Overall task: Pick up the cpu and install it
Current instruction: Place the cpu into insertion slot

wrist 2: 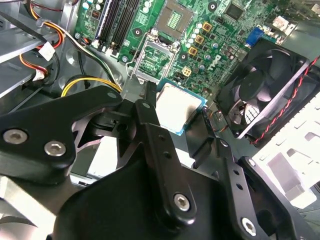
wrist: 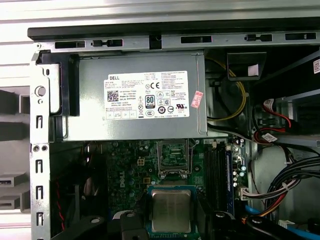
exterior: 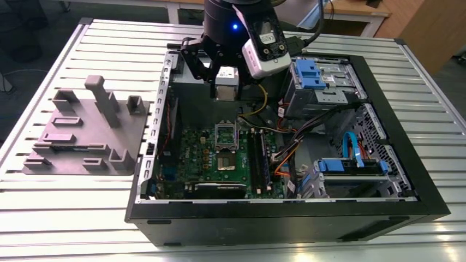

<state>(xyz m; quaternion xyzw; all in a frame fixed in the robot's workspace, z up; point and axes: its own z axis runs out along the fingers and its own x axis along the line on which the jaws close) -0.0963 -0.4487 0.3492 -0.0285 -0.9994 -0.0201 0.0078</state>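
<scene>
In the exterior view the gripper (exterior: pixel 226 87) hangs in the upper middle of the frame over the open computer case (exterior: pixel 407 164) on the slatted worktop (exterior: pixel 87 218), with the cpu (exterior: pixel 226 91) between its black fingers and above the motherboard (exterior: pixel 182 158). The second wrist view adds the fingers (wrist 2: pixel 150 120) clamped on 2 opposite edges of the cpu (wrist 2: pixel 177 107), beside a black fan (wrist 2: pixel 260 95). The first wrist view shows the cpu's (wrist: pixel 171 210) silvery top facing the camera, with the grey power supply (wrist: pixel 135 95) beyond it.
</scene>
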